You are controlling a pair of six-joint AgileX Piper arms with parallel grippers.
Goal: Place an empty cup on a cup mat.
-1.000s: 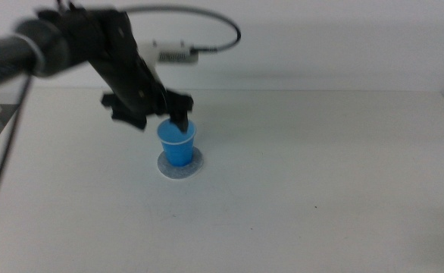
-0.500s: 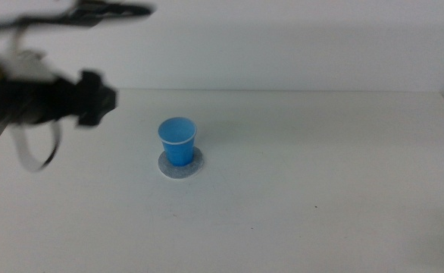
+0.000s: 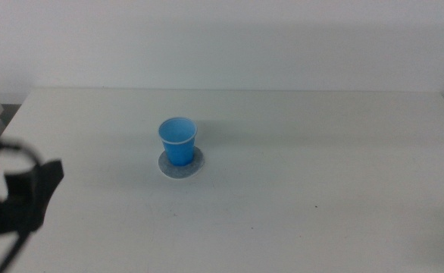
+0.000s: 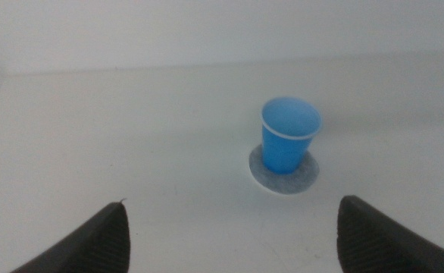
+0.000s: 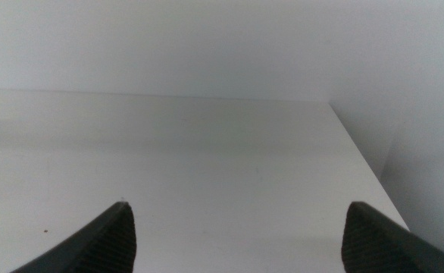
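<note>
Left gripper [image 4: 229,243] is raised at the near-left corner of the table [image 3: 320,152], jaws spread wide with nothing between them. Ahead of it and well apart, the cup [image 4: 289,135] stands upright on the cup mat [image 4: 284,171], a rim of mat showing all round its base. The placing looks complete, so the next move likely calls only for parking. Open tabletop lies on every side of the cup. Right gripper [image 5: 237,243] waits, also spread, facing the table's far right edge.

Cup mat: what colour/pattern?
Mottled grey with a thin white edge; the cup mat shows best in the left wrist view, under the cup.
</note>
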